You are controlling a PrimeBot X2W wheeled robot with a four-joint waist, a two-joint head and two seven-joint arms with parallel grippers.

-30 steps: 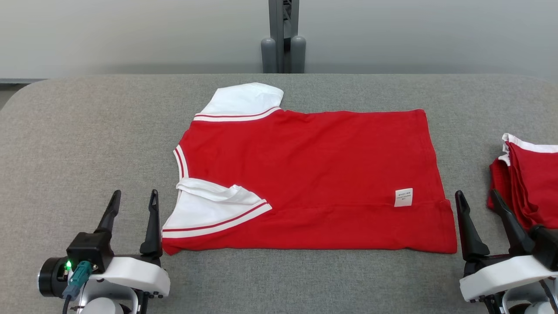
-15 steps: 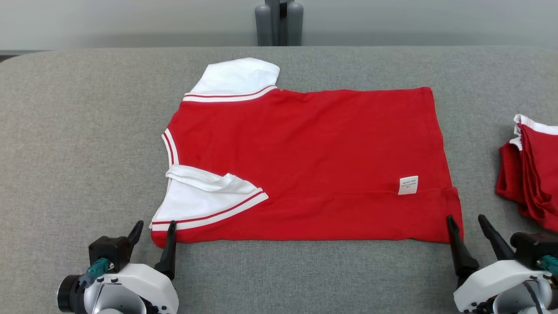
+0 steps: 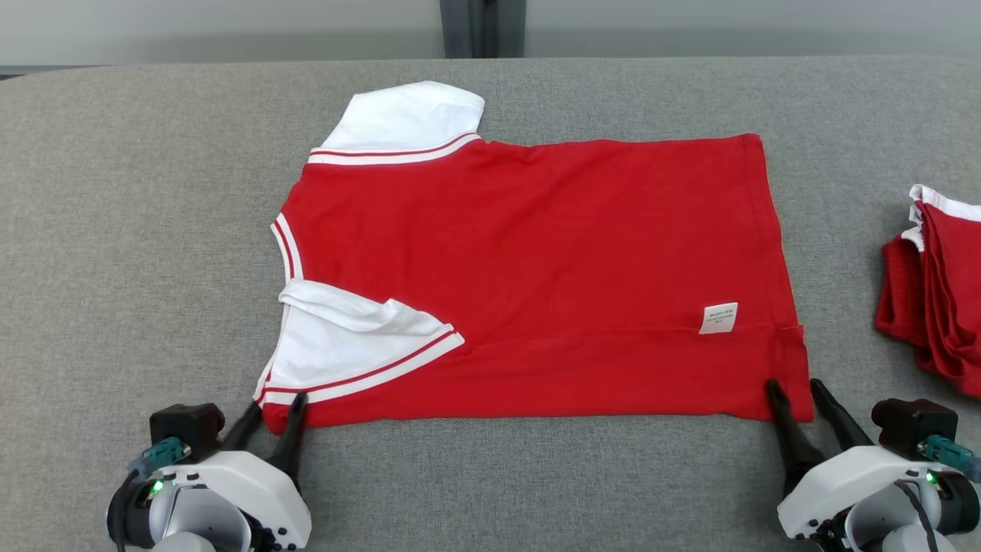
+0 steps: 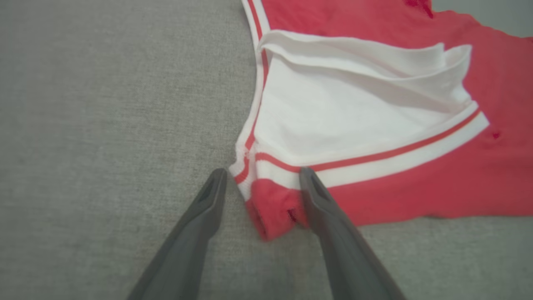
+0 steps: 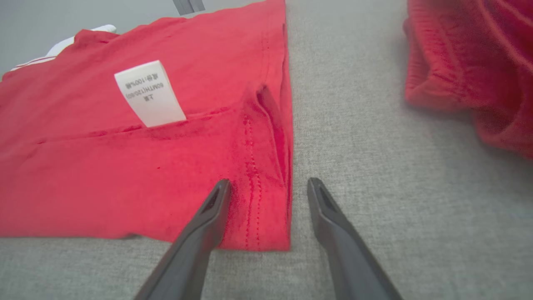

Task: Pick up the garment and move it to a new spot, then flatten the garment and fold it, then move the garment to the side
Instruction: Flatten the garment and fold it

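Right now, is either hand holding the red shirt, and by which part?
Nothing held: left hand and right hand stand open, astride the near corners of the shirt.

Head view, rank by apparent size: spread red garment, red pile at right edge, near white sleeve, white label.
1. spread red garment
2-3. red pile and near white sleeve: visible areas look alike, and the pile is cropped by the frame, so not ranked
4. white label
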